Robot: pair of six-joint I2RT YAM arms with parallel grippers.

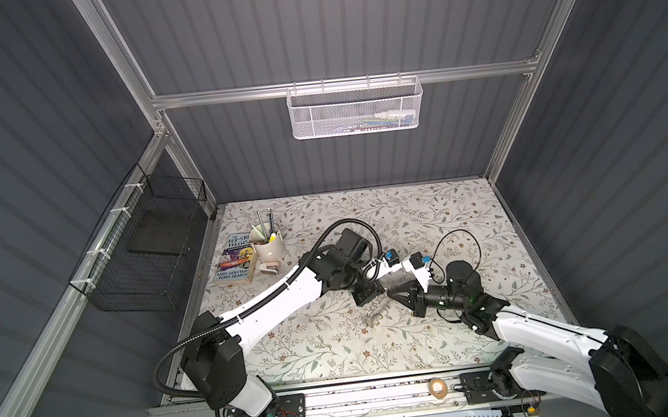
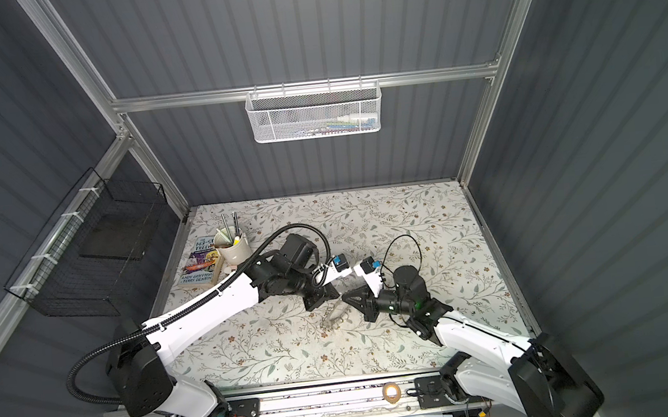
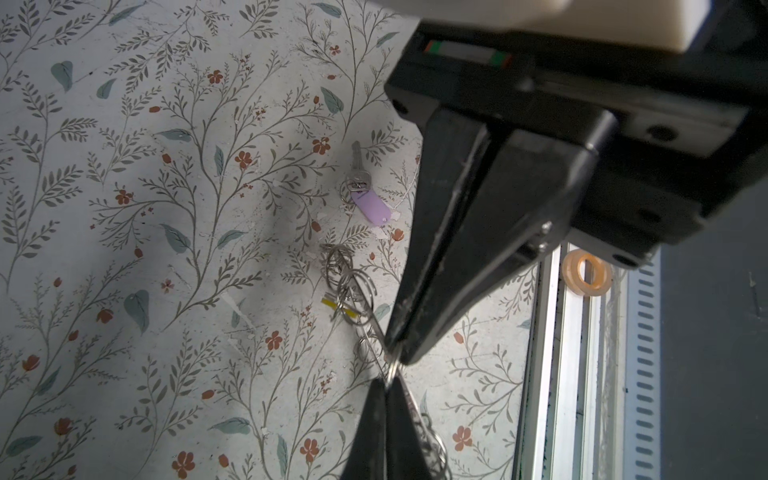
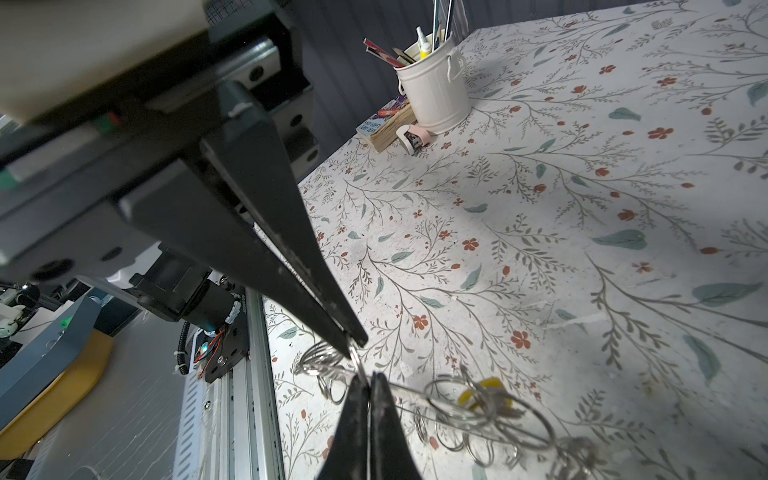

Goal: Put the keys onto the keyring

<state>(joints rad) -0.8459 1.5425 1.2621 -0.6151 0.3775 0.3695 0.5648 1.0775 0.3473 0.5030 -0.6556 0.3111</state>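
The keyring [image 3: 353, 291], a grey ring edged with small wire loops, hangs tilted just above the floral table [image 1: 408, 219] in both top views [image 1: 375, 310] [image 2: 334, 317]. My left gripper [image 3: 386, 384] and right gripper [image 4: 369, 380] meet tip to tip at its rim. Both are shut on the same small wire loop [image 4: 358, 361] of the keyring. A yellow-tagged key [image 4: 484, 395] sits among the loops [image 3: 340, 307]; whether it hangs from one I cannot tell. The lilac-tagged key [image 3: 368, 199] lies loose on the table beyond the ring, apart from both grippers.
A white cup of pens [image 1: 267, 245], a book [image 1: 234, 256] and a small pink stapler [image 1: 268, 269] stand at the back left. A tan tape roll [image 1: 437, 386] rests on the front rail. A black wire basket [image 1: 148, 252] hangs on the left wall.
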